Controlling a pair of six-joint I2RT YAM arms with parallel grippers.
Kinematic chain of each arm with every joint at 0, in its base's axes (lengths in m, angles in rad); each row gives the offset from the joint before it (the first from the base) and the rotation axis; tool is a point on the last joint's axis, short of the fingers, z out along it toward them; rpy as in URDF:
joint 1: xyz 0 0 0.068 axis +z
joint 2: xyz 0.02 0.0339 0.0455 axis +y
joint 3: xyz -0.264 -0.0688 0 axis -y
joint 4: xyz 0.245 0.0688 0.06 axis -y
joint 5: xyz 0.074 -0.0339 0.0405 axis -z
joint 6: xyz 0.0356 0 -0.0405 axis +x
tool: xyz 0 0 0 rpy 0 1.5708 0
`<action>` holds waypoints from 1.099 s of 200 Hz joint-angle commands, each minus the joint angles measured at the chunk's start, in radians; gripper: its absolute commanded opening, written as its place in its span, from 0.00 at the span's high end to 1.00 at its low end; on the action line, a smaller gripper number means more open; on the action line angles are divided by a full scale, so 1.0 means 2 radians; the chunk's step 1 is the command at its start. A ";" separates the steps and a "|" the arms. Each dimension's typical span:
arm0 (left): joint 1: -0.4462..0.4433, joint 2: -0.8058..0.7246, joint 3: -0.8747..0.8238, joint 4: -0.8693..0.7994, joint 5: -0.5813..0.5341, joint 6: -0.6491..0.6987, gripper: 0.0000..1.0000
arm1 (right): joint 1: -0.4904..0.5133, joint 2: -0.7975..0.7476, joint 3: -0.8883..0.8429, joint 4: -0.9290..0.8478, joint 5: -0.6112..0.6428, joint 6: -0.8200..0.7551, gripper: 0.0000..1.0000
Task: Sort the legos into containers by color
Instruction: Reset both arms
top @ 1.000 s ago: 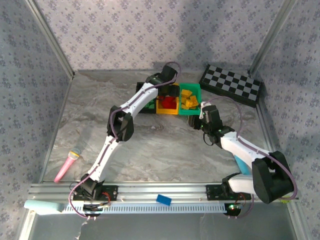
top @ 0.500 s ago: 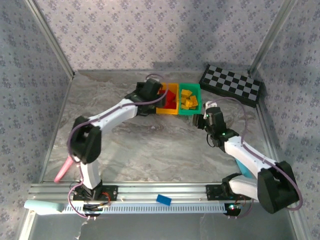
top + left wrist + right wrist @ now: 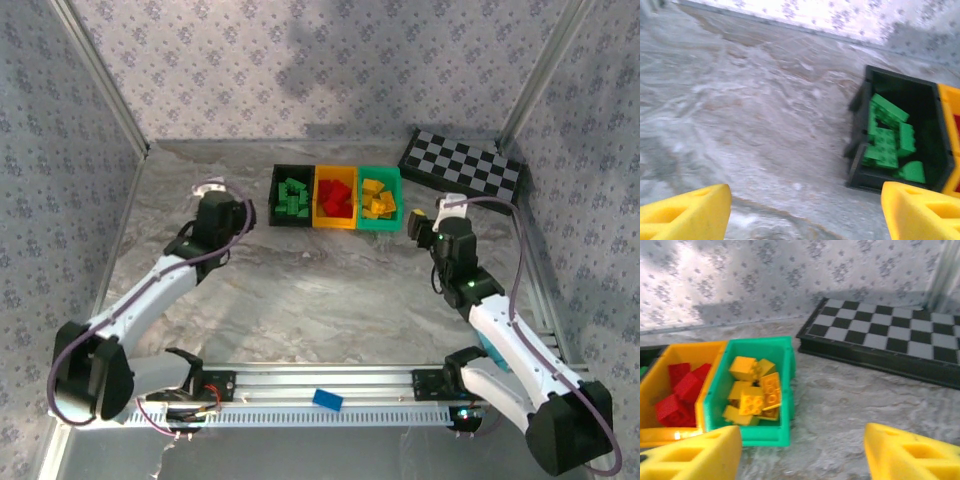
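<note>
Near the table's far edge: green legos sorted into black bin, red legos into yellow bin, yellow legos into green bin. Left gripper and right gripper are both spread, nothing held.

Glossy plastic bins & legos; matt marbled-look table.
</note>
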 commanded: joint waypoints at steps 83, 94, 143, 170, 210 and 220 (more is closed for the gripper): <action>0.125 -0.172 -0.124 -0.002 -0.035 0.015 0.00 | -0.121 0.023 -0.033 0.010 0.111 0.040 0.10; 0.129 -0.170 -0.137 0.008 -0.054 0.018 0.00 | -0.129 0.036 -0.035 0.012 0.107 0.043 0.09; 0.151 -0.133 -0.224 0.162 -0.058 0.124 0.00 | -0.140 0.101 -0.059 0.087 0.102 0.005 0.09; 0.169 -0.101 -0.267 0.261 -0.037 0.163 0.00 | -0.142 0.130 -0.059 0.104 0.073 -0.040 0.09; 0.203 -0.011 -0.262 0.343 0.021 0.161 0.00 | -0.142 0.142 -0.077 0.150 0.058 -0.045 0.09; 0.205 0.017 -0.257 0.370 0.034 0.173 0.00 | -0.143 0.143 -0.084 0.162 0.057 -0.047 0.09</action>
